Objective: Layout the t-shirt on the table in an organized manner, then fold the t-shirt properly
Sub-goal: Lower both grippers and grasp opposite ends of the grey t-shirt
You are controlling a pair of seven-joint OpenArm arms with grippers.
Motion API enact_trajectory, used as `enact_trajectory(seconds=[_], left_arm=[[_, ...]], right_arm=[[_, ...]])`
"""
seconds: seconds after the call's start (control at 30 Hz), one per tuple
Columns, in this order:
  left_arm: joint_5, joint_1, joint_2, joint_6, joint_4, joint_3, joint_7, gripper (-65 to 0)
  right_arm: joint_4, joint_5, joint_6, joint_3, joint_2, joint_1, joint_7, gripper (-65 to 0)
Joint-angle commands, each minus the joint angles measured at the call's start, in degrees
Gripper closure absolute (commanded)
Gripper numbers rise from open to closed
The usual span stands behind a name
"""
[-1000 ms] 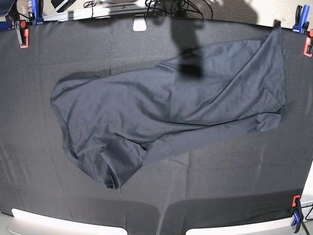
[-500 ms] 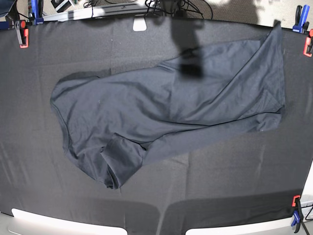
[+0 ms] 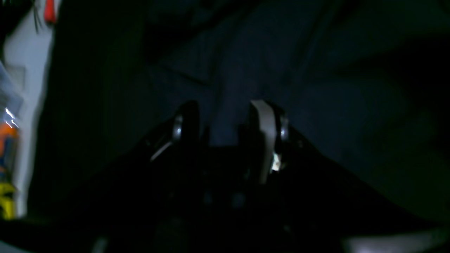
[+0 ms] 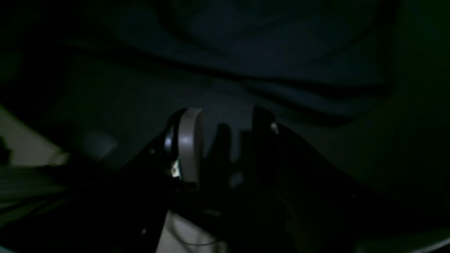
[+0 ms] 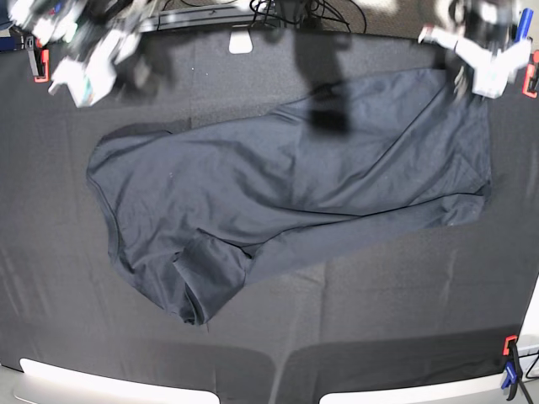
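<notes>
The t-shirt point(image 5: 278, 194) lies crumpled and slanted across the table point(image 5: 379, 320), its wide end at the right and a folded sleeve lump at the lower left. My left gripper point(image 5: 473, 71) hovers, blurred, over the shirt's far right corner. In the left wrist view this gripper point(image 3: 225, 112) is open, and only dark t-shirt point(image 3: 316, 105) fabric shows beyond the gap. My right gripper point(image 5: 84, 76) hangs blurred above bare cloth at the far left, short of the shirt. Its jaws point(image 4: 226, 121) also stand apart, with shirt folds point(image 4: 281, 45) ahead.
Orange and blue clamps sit at the far left point(image 5: 38, 66), far right point(image 5: 530, 77) and near right point(image 5: 509, 353) edges. A small white patch point(image 5: 241, 42) lies at the back middle, with cables point(image 5: 286, 10) behind it. The pale rim point(image 5: 84, 383) runs along the front.
Both arms have come into the base view at the two far corners, blurred by motion. The left one now covers the shirt's raised far right tip. The shirt lies as before.
</notes>
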Motion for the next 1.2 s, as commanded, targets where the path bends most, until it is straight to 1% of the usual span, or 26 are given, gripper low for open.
enact_trajectory(seconds=[0.0, 0.07, 0.13, 0.2, 0.23, 0.37, 0.43, 0.5, 0.7, 0.77, 0.9, 1.03, 1.07, 1.13, 1.17], left_arm=[[-0.2, -0.5, -1.6, 0.2, 1.0, -0.3, -1.0, -21.5], [-0.2, -2.4, -3.6, -0.3, 1.0, -0.3, 0.1, -21.5], [-0.2, -4.2, -5.5, -2.2, 1.0, -0.3, 1.6, -21.5], [-0.2, -5.8, -6.9, -3.9, 1.0, -0.3, 3.7, -21.5], [-0.3, -6.5, -7.4, -4.2, 1.0, -0.3, 4.6, -21.5], [-1.0, -8.5, -7.7, -4.3, 0.5, -0.3, 5.3, -21.5], [-2.6, -9.3, -7.7, -4.3, -0.1, -0.3, 5.5, -21.5], [-3.3, -10.0, -7.7, -4.3, -1.1, -0.3, 6.2, -21.5], [-4.9, -10.4, -8.3, -4.3, -3.8, -0.3, 6.5, -21.5], [-4.9, -10.4, -8.3, -4.3, -4.4, -0.3, 6.5, -21.5], [-4.9, -10.4, -8.3, -4.3, -4.8, -0.3, 6.5, -21.5], [-4.9, -10.4, -8.3, -4.3, -4.8, -0.3, 6.6, -21.5], [-4.7, -10.4, -8.3, -4.3, -4.8, -0.3, 6.6, -21.5], [-4.7, -10.4, -8.3, -4.3, -4.8, -0.3, 6.6, -21.5], [-4.7, -10.4, -8.3, -4.3, -4.8, -0.3, 6.8, -21.5]], right_arm=[[1.0, -0.2, -0.1, 0.7, 0.0, 1.5, 0.3, -24.3], [1.0, -0.8, -0.1, 0.7, -0.8, 4.6, -1.9, -29.6], [1.0, -0.8, -0.1, 0.7, -1.7, 7.5, -3.7, -33.3], [1.0, -0.7, -0.1, 0.7, -2.6, 10.2, -6.2, -33.4], [1.0, -0.6, -0.1, 0.7, -3.2, 11.5, -7.9, -33.4], [0.9, -0.6, -0.1, 0.6, -5.1, 17.4, -14.4, -33.4], [0.3, -0.6, -0.1, 0.6, -5.8, 19.6, -15.9, -33.4], [-1.7, -0.6, -0.2, 0.6, -6.5, 21.5, -15.8, -33.4], [-14.6, -0.6, -0.3, 0.6, -6.6, 29.3, -16.4, -33.4], [-19.3, -0.6, -0.3, 0.6, -6.6, 32.7, -18.2, -33.4], [-27.1, -0.6, -0.3, 0.6, -6.6, 39.9, -23.8, -33.4], [-31.4, -0.8, -0.2, 0.6, -6.4, 44.8, -27.7, -33.4], [-31.6, -1.2, -0.2, 0.6, -6.1, 45.3, -27.8, -33.4], [-31.7, -4.9, -0.5, 0.6, -5.7, 46.0, -27.8, -33.4], [-31.7, -6.8, -1.2, 0.7, -5.4, 46.2, -27.9, -33.4]])
